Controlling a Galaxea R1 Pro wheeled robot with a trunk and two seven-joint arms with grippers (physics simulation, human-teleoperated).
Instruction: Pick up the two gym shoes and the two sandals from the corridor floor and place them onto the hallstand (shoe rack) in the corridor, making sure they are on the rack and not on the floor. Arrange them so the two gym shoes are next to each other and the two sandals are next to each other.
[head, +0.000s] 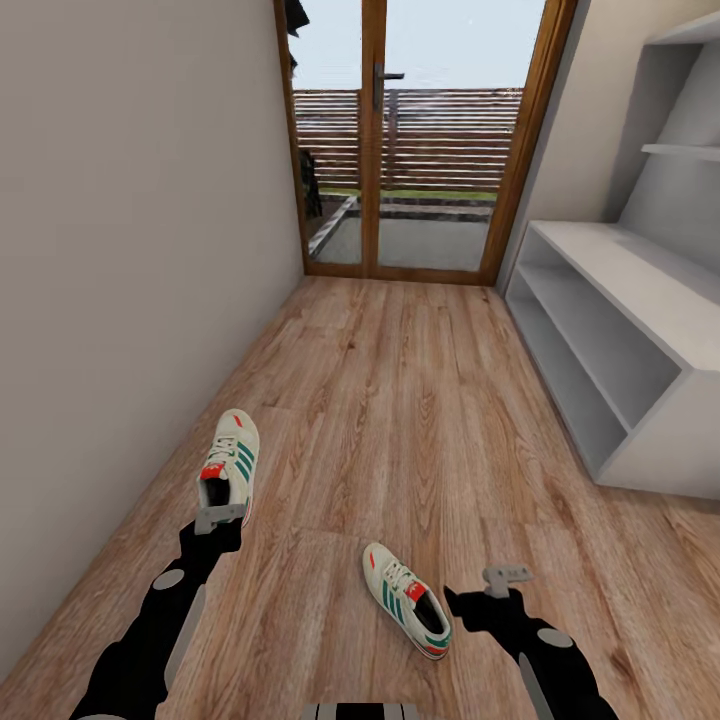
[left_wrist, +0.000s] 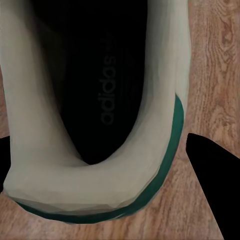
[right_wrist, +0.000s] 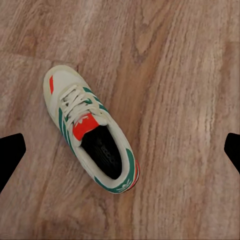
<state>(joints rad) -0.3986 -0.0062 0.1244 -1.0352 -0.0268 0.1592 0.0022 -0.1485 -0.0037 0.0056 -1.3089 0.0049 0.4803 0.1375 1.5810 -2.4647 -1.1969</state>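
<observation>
Head view: both gym shoes lie on the corridor floor; hallstand bare. Left gripper spread around one heel, right gripper spread, empty.

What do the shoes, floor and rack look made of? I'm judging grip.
Shoes: matte cream fabric or leather, seemingly; green stripes, laces, a smooth pale heel collar. Floor: wood-look planks, visible grain, low sheen. Rack: plain pale grey, smooth, probably painted board.
</observation>
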